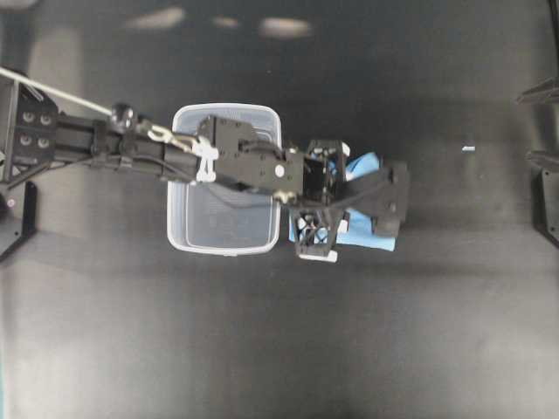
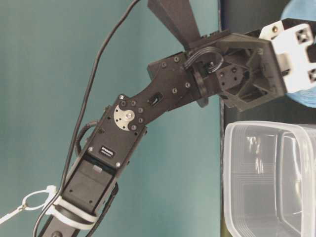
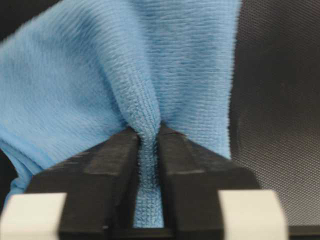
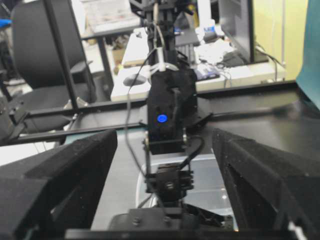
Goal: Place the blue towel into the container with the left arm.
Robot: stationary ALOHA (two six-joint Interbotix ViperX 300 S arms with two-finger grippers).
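The bench (image 1: 262, 349) was dark and matte, with a small pale speck (image 1: 468, 149) lying on it toward the right side. Behind stood a teal wall (image 2: 44, 98). Farther back were an office chair (image 4: 37, 55), a monitor (image 4: 237, 27) and a cluttered white desk (image 4: 220, 70).

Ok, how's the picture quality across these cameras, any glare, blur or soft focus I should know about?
Overhead view: pale glare patches on the dark table along the top edge, otherwise sharp. Table-level view: the clear container shows soft reflections on its walls. Left wrist view: the blue towel weave is crisp, while the left hand pinching it looks softer at the bottom edge. Right wrist view: the right hand's fingers are dark and blurred in the foreground.
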